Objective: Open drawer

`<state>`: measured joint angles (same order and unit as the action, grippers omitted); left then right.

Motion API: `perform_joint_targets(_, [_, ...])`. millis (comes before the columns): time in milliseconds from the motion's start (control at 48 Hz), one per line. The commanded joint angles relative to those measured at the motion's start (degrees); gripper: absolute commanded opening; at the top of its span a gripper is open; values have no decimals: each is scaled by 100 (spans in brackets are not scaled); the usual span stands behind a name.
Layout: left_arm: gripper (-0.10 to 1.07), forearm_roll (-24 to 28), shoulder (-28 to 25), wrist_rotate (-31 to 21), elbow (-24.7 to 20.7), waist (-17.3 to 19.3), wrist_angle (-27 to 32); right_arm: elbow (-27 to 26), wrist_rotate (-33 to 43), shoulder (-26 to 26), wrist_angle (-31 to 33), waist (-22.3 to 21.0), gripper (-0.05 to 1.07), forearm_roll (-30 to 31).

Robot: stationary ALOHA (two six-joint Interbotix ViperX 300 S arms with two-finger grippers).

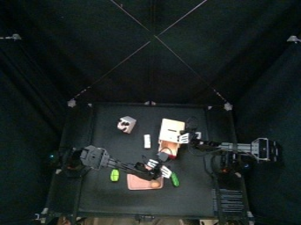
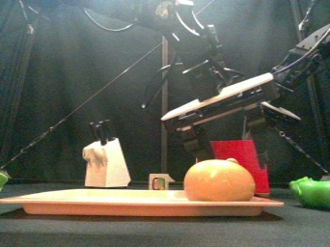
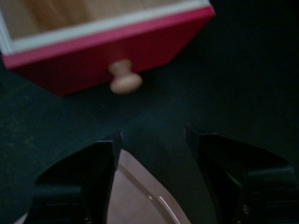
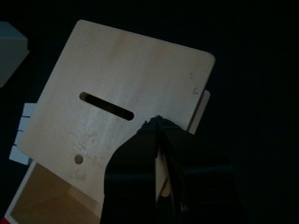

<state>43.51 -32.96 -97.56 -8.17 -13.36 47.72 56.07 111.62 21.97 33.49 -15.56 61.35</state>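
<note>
I see the drawer [image 1: 174,134] sitting right of the table's centre; my right gripper [image 4: 160,166] presses closed jaws on its wooden top (to brace it), while my left gripper [image 3: 152,157] hangs open before the knob [image 3: 124,80], ready to pull

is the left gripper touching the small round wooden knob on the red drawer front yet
Apart. The left wrist view shows dark table between the open left gripper and the wooden knob.

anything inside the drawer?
The drawer is pulled slightly out by its red front; only bare pale wood shows in the open strip. The rest is hidden under the box top.
</note>
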Motion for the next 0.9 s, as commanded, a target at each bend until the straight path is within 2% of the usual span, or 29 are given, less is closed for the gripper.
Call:
perform_joint_targets(0, [96,79,308,-9,-70,18,53,35,-18,-79,0,-26,21,-53])
perform_joint_targets(875, [96,176,404,105,53,9,123,62,-9,-79,0,-35,21,-53])
